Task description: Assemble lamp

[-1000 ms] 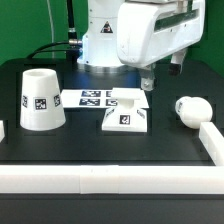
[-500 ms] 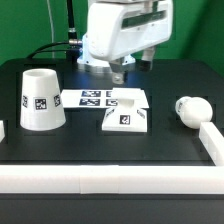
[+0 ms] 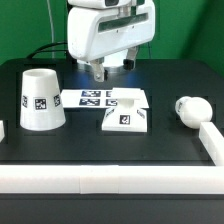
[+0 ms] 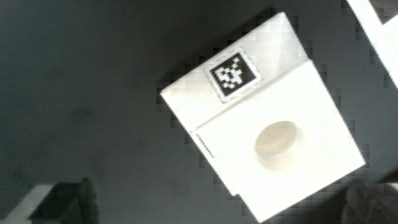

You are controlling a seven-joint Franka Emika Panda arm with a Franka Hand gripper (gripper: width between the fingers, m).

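Note:
The lamp base (image 3: 125, 120), a stepped white block with a tag, lies on the black table in the middle. In the wrist view the base (image 4: 240, 110) shows its tag and a round socket hole. The tapered shade (image 3: 40, 98) stands at the exterior view's left. The rounded bulb (image 3: 190, 109) lies at the exterior view's right. My gripper (image 3: 111, 68) hangs high above and behind the base, over the marker board (image 3: 95, 98). It is open and empty. In the wrist view my gripper (image 4: 219, 198) shows both fingers (image 4: 63, 200) spread wide apart.
A long white rail (image 3: 110, 179) runs along the table's front edge. Another rail (image 3: 212, 141) runs along the exterior view's right side, close to the bulb. Black cables lie behind the shade at the back.
The arm has moved steadily toward the exterior view's left, from above the bulb side to above the marker board. The lamp parts have not moved.

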